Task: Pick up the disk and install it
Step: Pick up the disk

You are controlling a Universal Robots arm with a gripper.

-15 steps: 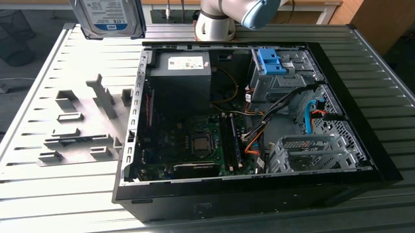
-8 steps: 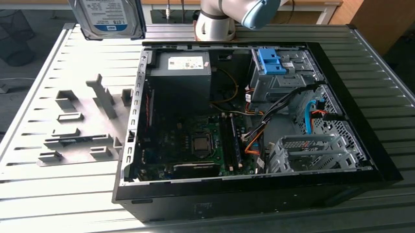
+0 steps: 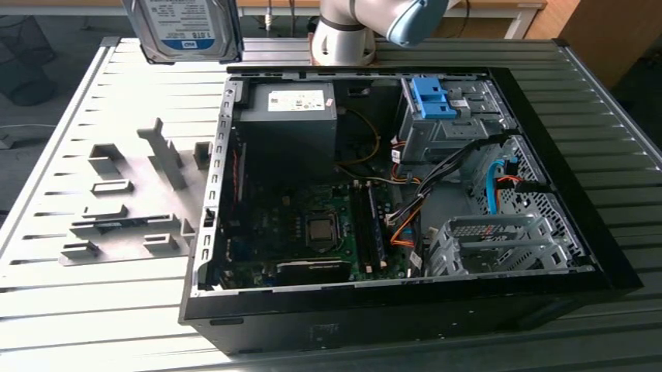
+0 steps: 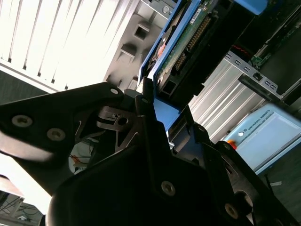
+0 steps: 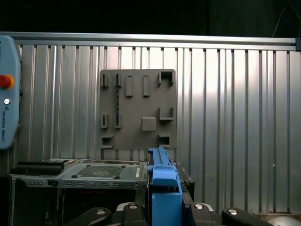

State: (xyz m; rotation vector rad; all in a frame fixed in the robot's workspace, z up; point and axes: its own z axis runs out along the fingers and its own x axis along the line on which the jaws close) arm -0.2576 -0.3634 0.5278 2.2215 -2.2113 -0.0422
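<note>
Exterior view: disk (image 3: 184, 31) raised above table (image 3: 590, 93), open computer case (image 3: 362, 329) alongside.

Silver metal disk (image 3: 184, 35) with white-and-blue label (image 3: 188, 19): top cropped by exterior view's upper edge; same for the grey-and-blue robot arm (image 3: 352, 27). First wrist view: disk edge-on, label hidden, blue plastic frame (image 5: 163, 188) cut at the picture edge. Black gripper (image 5: 164, 207) jaws clamp it; contact faces hidden. Pale blue pendant (image 5: 7, 94) half cropped.

A robotics lab: an opened computer case (image 3: 414, 325) on a ribbed metal table (image 3: 610, 101), a robot arm's base (image 3: 342, 39) beside it.
</note>
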